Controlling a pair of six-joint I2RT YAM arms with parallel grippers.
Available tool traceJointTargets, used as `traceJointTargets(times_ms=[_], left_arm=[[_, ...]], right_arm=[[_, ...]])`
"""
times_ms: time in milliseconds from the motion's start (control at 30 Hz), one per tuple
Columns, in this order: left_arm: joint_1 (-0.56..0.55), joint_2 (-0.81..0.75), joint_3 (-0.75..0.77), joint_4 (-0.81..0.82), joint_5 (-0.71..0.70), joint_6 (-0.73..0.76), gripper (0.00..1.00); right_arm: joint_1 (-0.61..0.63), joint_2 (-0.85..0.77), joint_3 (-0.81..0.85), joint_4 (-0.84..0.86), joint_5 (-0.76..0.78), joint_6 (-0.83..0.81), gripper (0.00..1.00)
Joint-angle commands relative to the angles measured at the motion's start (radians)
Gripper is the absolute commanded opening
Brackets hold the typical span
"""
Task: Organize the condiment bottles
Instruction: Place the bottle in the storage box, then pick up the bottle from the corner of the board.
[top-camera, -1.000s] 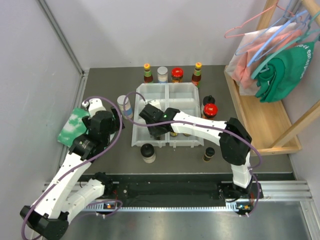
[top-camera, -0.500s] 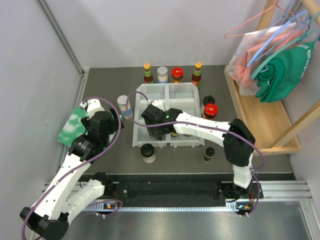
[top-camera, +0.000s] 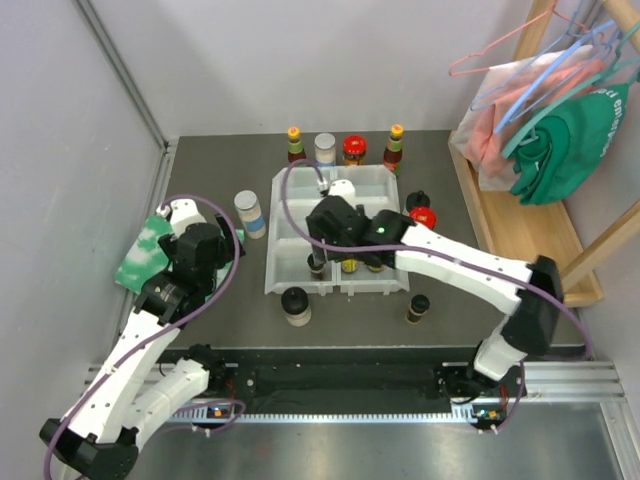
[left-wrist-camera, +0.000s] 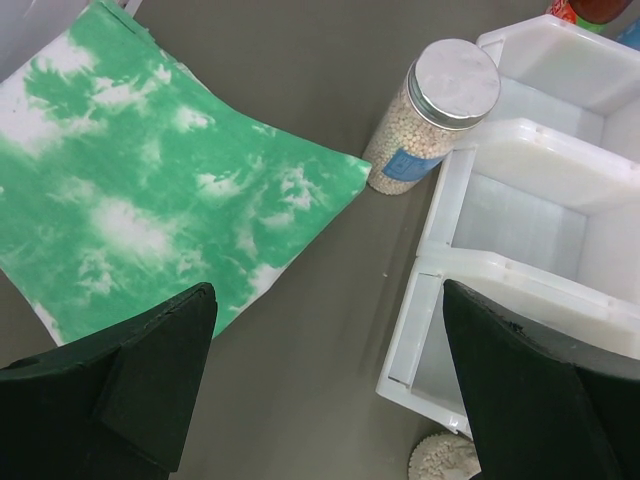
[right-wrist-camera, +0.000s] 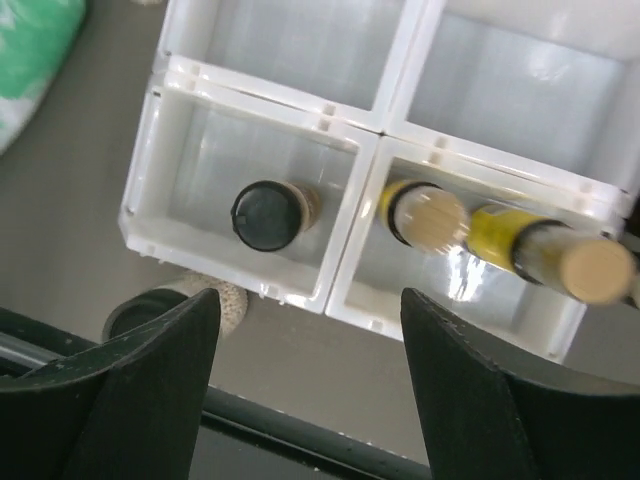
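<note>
Grey counter (top-camera: 215, 165): bears everything listed below.
Tray (top-camera: 372, 190): white plastic, six compartments. Near-left holds one black-capped bottle (right-wrist-camera: 266, 214). Near-right holds two yellow bottles (right-wrist-camera: 425, 215). The far pair look bare where visible.
Cloth (left-wrist-camera: 150, 180): green-white, flat, left of the tray.
Right tool (right-wrist-camera: 308, 300): over the tray's near wall, fingers spread wide, gripping nothing.
Left tool (left-wrist-camera: 328, 300): fingers spread wide, empty, above bare counter between cloth and tray.
Back row (top-camera: 325, 148): four bottles standing behind the tray, not yet sorted.
Bead jar (left-wrist-camera: 432, 115): upright, pale lid, just beside the tray's left wall, ahead and right of the left tool; the left arm is nearer.
Black-lid jar (top-camera: 295, 305): upright on the counter, just outside the tray's near-left corner; probably the right arm's closest loose pick.
Black-capped bottle: upright, seen cap-on, clear of both right fingers.
Yellow bottles: side by side.
Strays: red-lidded jar (top-camera: 421, 216) right of the tray; small dark jar (top-camera: 417, 308) off its near-right corner.
</note>
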Motion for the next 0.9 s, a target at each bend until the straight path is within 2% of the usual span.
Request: traceJointTargets(times_ms=[0, 267, 467, 733, 867], left_arm=[[0.004, -0.011, -0.006, 0.058, 0.006, 0.025, 0.99], [0.008, -0.008, -0.016, 0.076, 0.075, 0.036, 0.99], [0.006, -0.008, -0.019, 0.090, 0.123, 0.060, 0.97], [0.006, 0.030, -0.002, 0.073, 0.147, 0.068, 0.99], [0.006, 0.035, 0.000, 0.071, 0.137, 0.062, 0.99]], right_arm=[[0.009, -0.190, -0.097, -0.068, 0.084, 0.054, 0.74], [0.008, -0.459, -0.357, -0.264, 0.196, 0.276, 0.81], [0.006, -0.640, -0.520, -0.347, 0.201, 0.422, 0.86], [-0.005, -0.677, -0.652, -0.353, 0.157, 0.475, 0.87], [-0.024, -0.651, -0.697, -0.283, 0.118, 0.454, 0.88]])
